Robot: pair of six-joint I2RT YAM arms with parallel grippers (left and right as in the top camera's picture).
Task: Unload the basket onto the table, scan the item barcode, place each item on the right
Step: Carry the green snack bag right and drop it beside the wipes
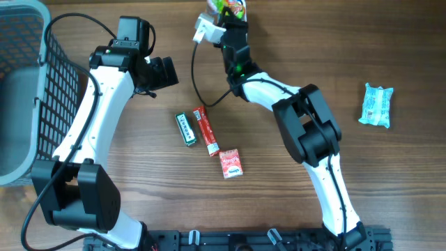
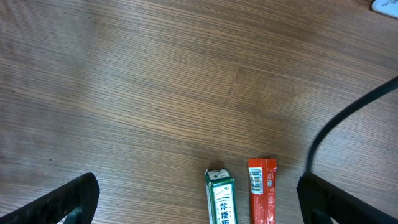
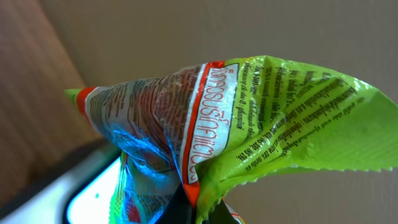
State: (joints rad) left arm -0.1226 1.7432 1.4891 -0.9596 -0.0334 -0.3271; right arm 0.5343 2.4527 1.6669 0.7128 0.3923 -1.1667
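My right gripper (image 1: 232, 19) is at the far edge of the table, shut on a crinkled green and orange snack bag (image 1: 230, 8). In the right wrist view the bag (image 3: 249, 99) fills the frame, pinched at its bottom by the gripper (image 3: 205, 214). A white barcode scanner (image 1: 207, 29) sits just left of the bag, and its lit white face (image 3: 93, 193) shows beside the bag. My left gripper (image 1: 164, 72) hangs open over the table left of centre, holding nothing. Its fingers (image 2: 62, 202) stand wide apart.
On the table's middle lie a green box (image 1: 185, 129), a red stick pack (image 1: 205, 130) and a small red packet (image 1: 231, 163). The green box (image 2: 219, 196) and red stick (image 2: 262, 190) lie below the left gripper. A blue-white packet (image 1: 377, 105) lies at the right. A grey basket (image 1: 31, 84) stands at the left. A black cable (image 1: 198, 84) runs from the scanner.
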